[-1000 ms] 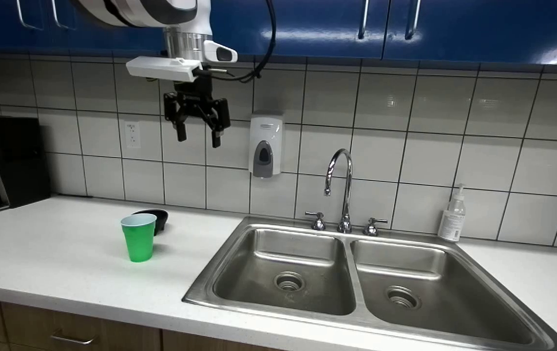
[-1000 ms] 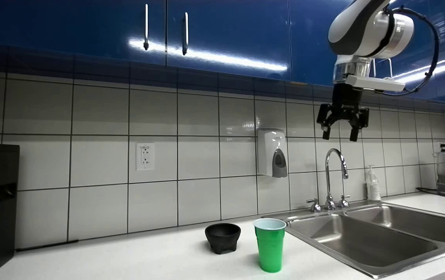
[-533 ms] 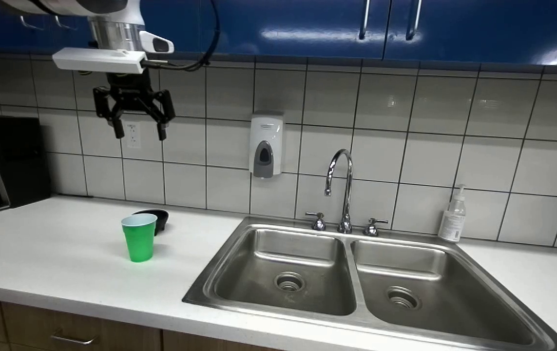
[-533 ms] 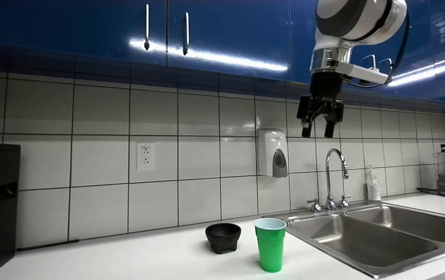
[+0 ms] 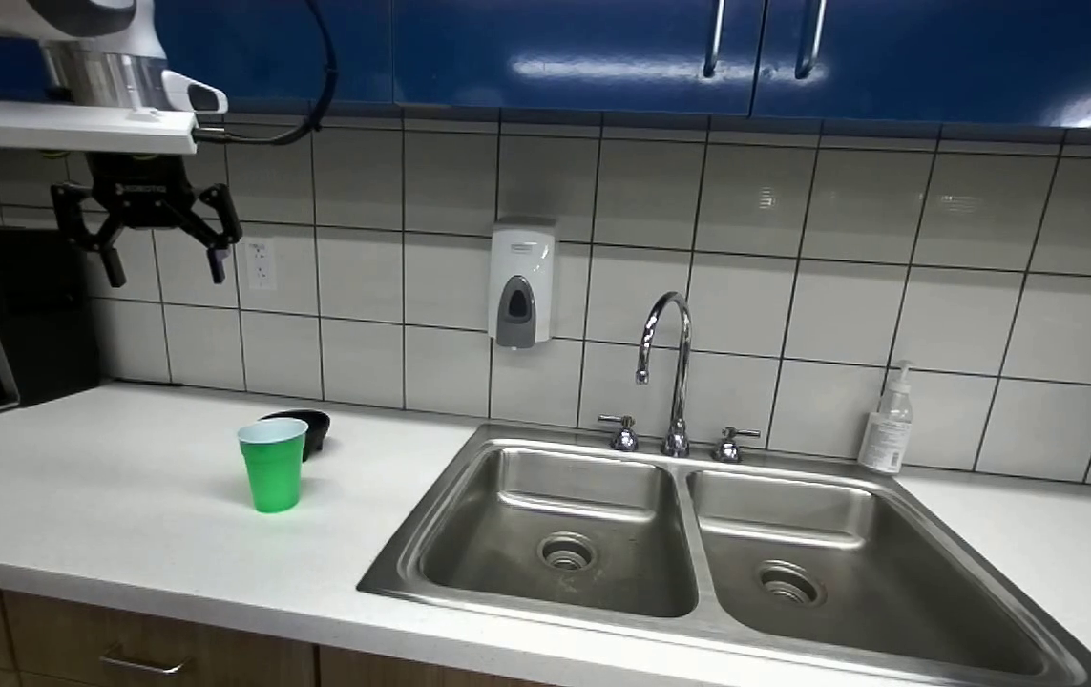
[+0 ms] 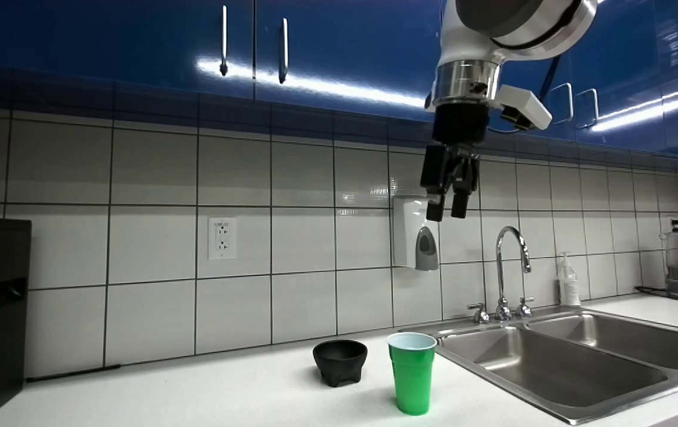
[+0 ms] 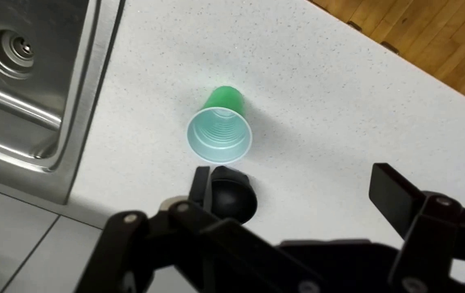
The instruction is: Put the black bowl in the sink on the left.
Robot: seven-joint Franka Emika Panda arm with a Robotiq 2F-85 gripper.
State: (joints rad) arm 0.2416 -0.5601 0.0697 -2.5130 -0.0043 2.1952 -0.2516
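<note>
Arm [image 5: 115, 38] and jaws stand farther from the sink [image 5: 432, 515] than in the earlier frames, shifted toward the bowl's end of the worktop [image 5: 77, 496], with the wrist turned; bowl [image 6: 340, 362] and cup [image 6: 413, 376] are unmoved.

Jaws: set wide, pointing down, holding nothing, high above the worktop. This setting presumably suits straddling the bowl or pinching its rim. In the wrist view one jaw overlaps the bowl's edge; that is line of sight, not contact.

Bowl: upright on stubby feet, on the worktop near the tiles [image 6: 155, 308], not yet grasped. The feet should keep it steady while the jaws close.

Cup: upright, near the bowl but apart from it, toward the worktop's front edge. It looks light; a low sideways approach could tip it, so a straight descent seems safer.

Sink: two basins. Left basin [image 5: 497, 563], the one nearer the bowl, is the probable destination. Tap [image 5: 681, 382] stands at the rear; the carried bowl should pass clear of it.
</note>
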